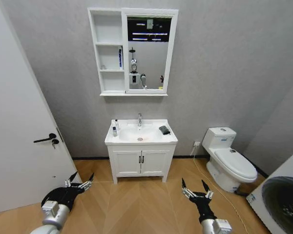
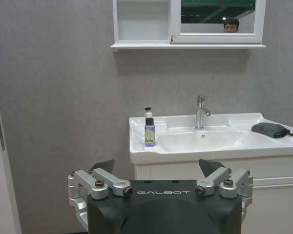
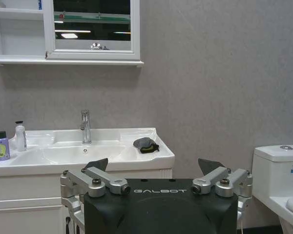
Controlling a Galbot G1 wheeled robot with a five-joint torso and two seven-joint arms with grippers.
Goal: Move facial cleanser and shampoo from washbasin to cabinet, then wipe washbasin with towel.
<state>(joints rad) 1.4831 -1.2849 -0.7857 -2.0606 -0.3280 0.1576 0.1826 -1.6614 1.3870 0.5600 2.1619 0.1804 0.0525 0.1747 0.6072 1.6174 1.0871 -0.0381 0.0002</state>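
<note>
The white washbasin (image 1: 136,140) stands against the far wall. On its left rim are two small bottles, a purple one with a black cap (image 2: 149,132) and a white one (image 2: 148,112) behind it; which is the facial cleanser and which the shampoo I cannot tell. The dark towel (image 1: 164,129) lies crumpled on the right rim. Above hangs the cabinet (image 1: 123,48) with its shelf niches and mirror. My left gripper (image 1: 79,181) and right gripper (image 1: 195,186) hover a little above basin height, well short of the basin, both open and holding nothing.
A low vanity (image 1: 140,162) with two doors carries the basin. A toilet (image 1: 229,161) stands to the right, a washing machine (image 1: 283,200) at the near right, and a white door (image 1: 19,146) at the left. Wooden floor lies between me and the vanity.
</note>
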